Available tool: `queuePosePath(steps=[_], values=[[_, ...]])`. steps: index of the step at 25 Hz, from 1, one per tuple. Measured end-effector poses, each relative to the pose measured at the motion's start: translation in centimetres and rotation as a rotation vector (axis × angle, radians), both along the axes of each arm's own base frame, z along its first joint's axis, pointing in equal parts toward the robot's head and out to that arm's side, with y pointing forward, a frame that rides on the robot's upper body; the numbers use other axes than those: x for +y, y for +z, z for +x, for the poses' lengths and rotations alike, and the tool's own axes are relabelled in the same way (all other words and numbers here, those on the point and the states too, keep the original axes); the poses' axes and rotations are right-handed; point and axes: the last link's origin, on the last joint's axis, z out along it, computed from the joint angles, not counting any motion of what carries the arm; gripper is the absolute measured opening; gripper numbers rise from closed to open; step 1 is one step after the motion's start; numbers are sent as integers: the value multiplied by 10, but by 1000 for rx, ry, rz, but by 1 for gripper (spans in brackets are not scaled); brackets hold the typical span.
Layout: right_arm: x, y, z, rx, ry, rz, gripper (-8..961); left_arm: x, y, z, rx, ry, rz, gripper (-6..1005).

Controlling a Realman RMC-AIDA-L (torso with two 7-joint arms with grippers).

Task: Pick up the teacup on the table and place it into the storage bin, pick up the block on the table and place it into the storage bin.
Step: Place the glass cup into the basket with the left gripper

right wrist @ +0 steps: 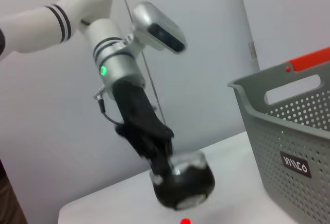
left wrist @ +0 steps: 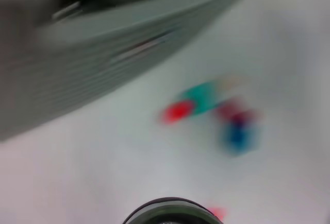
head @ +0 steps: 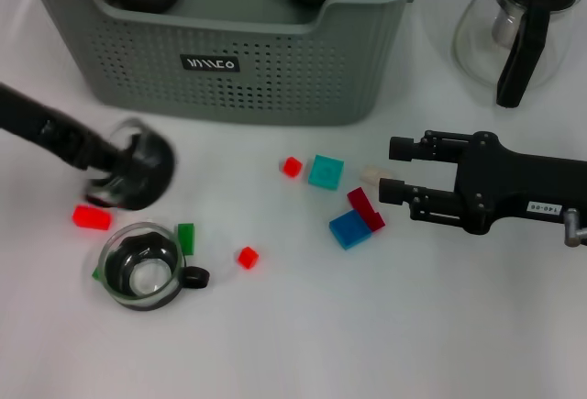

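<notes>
Head view: scattered blocks point(head: 326, 171) (red, teal, blue) lie before the storage bin point(head: 229, 60).

Even, bright, soft overhead light; faint shadows. Left wrist view heavily motion-blurred. Left gripper point(head: 124, 174) smeared in head view.

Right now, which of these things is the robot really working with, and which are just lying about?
Part of the job:
- storage bin
- dark teacup held in the left gripper, lifted off the table
- second teacup on the table
- coloured blocks, such as the teal block
- right gripper, open beside the blocks

Lying about:
- glass carafe
</notes>
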Motion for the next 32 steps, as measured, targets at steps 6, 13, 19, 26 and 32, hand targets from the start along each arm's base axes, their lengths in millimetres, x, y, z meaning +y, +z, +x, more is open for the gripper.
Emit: queuePosePath(steps=[6,13,19,26,32], values=[[-2,-1,2,8,-14,-4,641,-8,3,2,-567,-99,15,56],[-1,-1,0,10,-9,-5,641,6,30,28,-1002,-159,291,62],[1,-3,-3,11,-6,-4,641,50,57,61,-1013,-113,462,66],[2,-5,-5,8,-4,-6,641,118,32,86,-392,-104,507,72],[3,-6,-5,9,-4,-7,641,152,-5,91,-5,-114,531,76]])
